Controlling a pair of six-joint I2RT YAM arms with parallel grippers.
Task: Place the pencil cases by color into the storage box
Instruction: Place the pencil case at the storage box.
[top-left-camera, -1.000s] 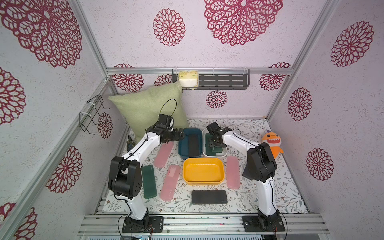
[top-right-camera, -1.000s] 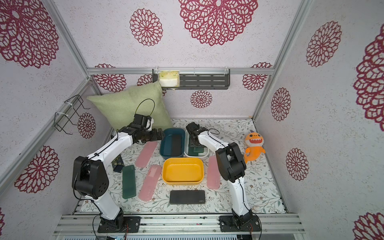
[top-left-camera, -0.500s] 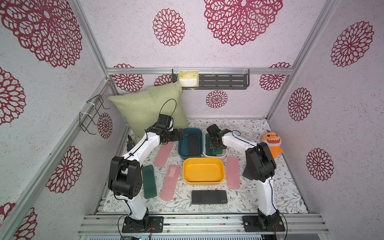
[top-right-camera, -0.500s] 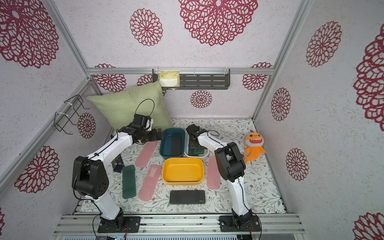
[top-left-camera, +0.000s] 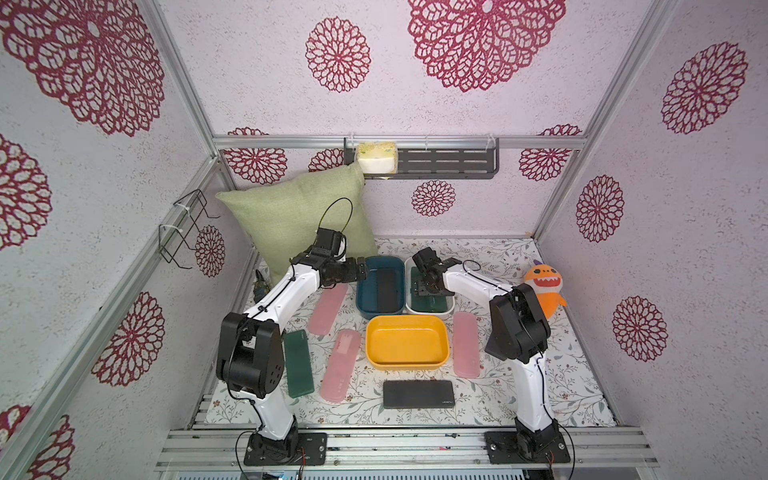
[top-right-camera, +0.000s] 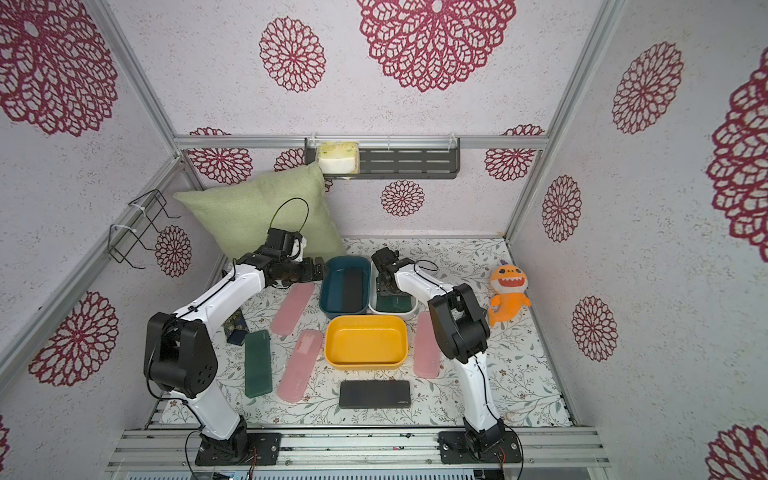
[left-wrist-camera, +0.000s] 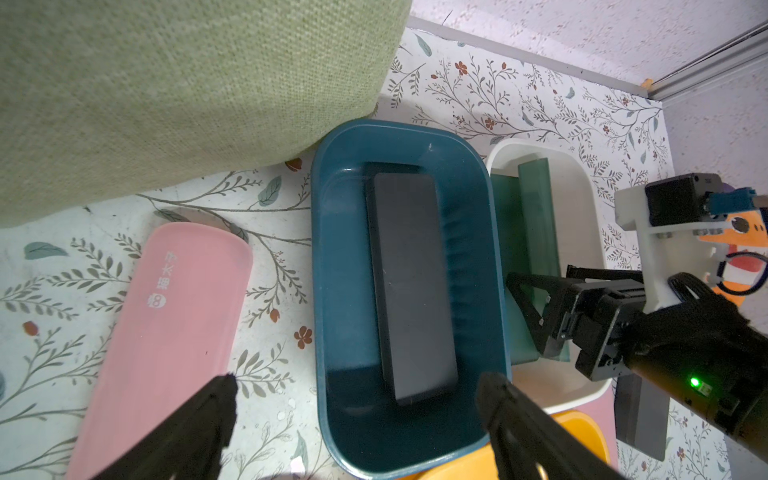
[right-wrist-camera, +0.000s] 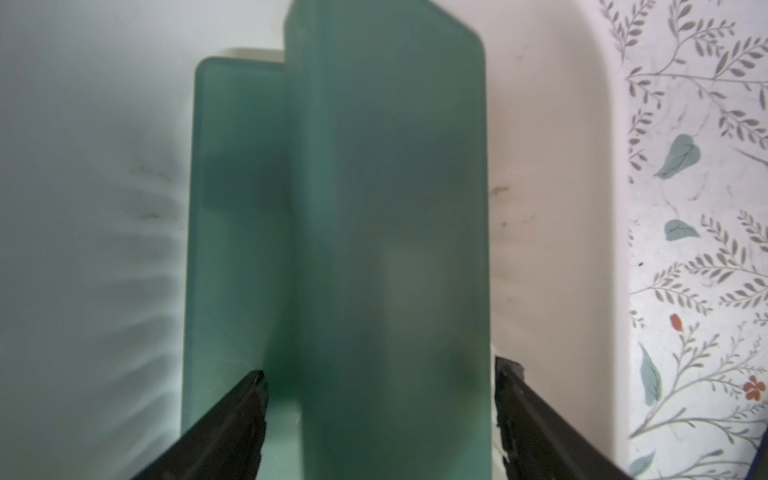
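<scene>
Right gripper has opened further since a second ago. Your jaws were already partly open then; now they stand wider apart over the white bin, and the left arm hasn't shifted.

Top views: left gripper hovers at the blue bin rim on the pillow side, jaws spread wide, holding nothing. One black case lies inside that bin. Dark green shows in the white bin under your right gripper. Still out on the mat: three pink cases, two left of the yellow bin and one right of it, a third green case by the left arm, and a second black case in front of the yellow bin. Plush toy sits at the right wall.

Left wrist: both fingers are far apart, straddling the blue bin's near end. The black case rests on the bin floor, with a dark edge under it that may be another case; can't tell. A pink case lies just beside the bin.

Right wrist: upper green case lies partly over the lower green case in the white bin. Your fingers flank the upper one with a gap on each side, so it's released.
</scene>
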